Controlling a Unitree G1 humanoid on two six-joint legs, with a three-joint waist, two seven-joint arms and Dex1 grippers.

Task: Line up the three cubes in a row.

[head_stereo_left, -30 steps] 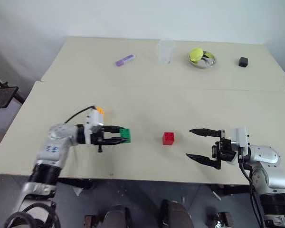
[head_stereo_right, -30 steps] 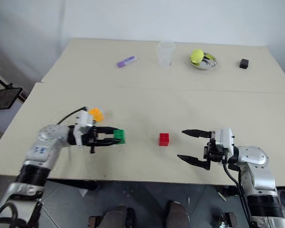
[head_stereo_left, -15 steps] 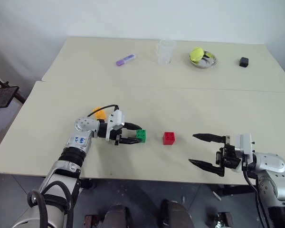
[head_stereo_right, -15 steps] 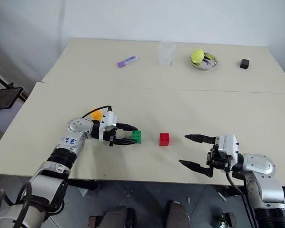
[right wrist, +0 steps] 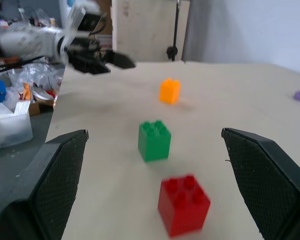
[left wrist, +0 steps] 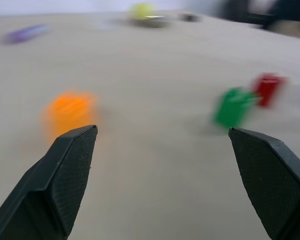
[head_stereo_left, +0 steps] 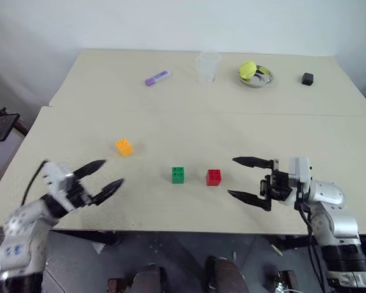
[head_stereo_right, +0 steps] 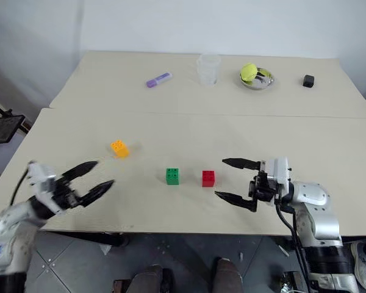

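Already the green cube [head_stereo_left: 178, 174] sat just left of the red cube [head_stereo_left: 214, 177], the orange cube [head_stereo_left: 124, 147] off-line farther left, and both my left gripper [head_stereo_left: 100, 177] and right gripper [head_stereo_left: 251, 180] gaped empty, so a careless sweep risked knocking the pair.

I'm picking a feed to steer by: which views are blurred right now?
Left wrist view: smeared; orange-yellow cube, green cube and red cube are streaky. Right wrist view: mostly sharp, the left gripper slightly soft. Eye views: sharp except the left gripper.
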